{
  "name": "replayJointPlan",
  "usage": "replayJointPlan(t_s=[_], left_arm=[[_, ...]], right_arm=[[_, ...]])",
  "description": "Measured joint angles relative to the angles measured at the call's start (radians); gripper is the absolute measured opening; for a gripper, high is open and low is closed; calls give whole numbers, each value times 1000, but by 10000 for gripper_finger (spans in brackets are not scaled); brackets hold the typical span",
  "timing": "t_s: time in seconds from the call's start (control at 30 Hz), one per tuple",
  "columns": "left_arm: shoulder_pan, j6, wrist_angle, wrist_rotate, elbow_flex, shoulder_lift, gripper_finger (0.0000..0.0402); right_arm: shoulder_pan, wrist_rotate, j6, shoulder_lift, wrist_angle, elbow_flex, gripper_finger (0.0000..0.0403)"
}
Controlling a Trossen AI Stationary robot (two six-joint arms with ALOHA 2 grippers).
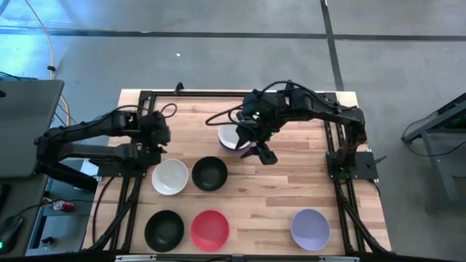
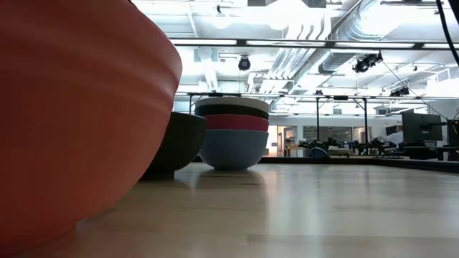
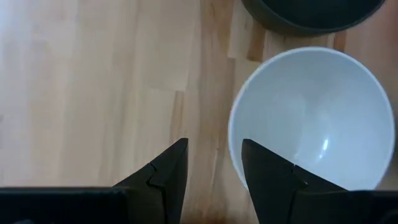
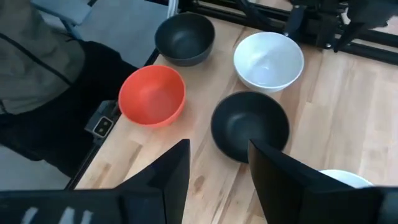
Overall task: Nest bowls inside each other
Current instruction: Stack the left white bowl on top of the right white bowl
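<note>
A stack of nested bowls (image 1: 231, 137) stands at the table's middle far side. In the low view the stack (image 2: 232, 132) shows white on top, then black, magenta and blue at the bottom. A white bowl (image 1: 170, 177), two black bowls (image 1: 210, 173) (image 1: 164, 230), a red bowl (image 1: 210, 229) and a lavender bowl (image 1: 310, 228) rest singly on their bases. My right gripper (image 1: 261, 151) hangs open just right of the stack. My left gripper (image 3: 214, 162) is open above bare wood beside the white bowl (image 3: 311, 118).
A dark metal frame (image 1: 342, 156) runs along the table's left, right and far edges. Bare wood (image 1: 291, 182) lies between the stack and the lavender bowl. In the right wrist view a dark-clothed figure (image 4: 43, 93) shows past the table edge near the red bowl (image 4: 152, 93).
</note>
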Motion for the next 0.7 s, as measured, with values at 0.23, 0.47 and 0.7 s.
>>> replayJointPlan(t_s=[0.23, 0.47, 0.7], left_arm=[[-38, 7, 0, 15, 0, 145, 141], [-99, 0, 32, 15, 0, 258, 141], [-143, -17, 74, 15, 0, 356, 141]], right_arm=[[32, 0, 8, -3, -13, 0, 154], [55, 1, 8, -4, -13, 0, 154], [82, 1, 4, -4, -17, 0, 154]])
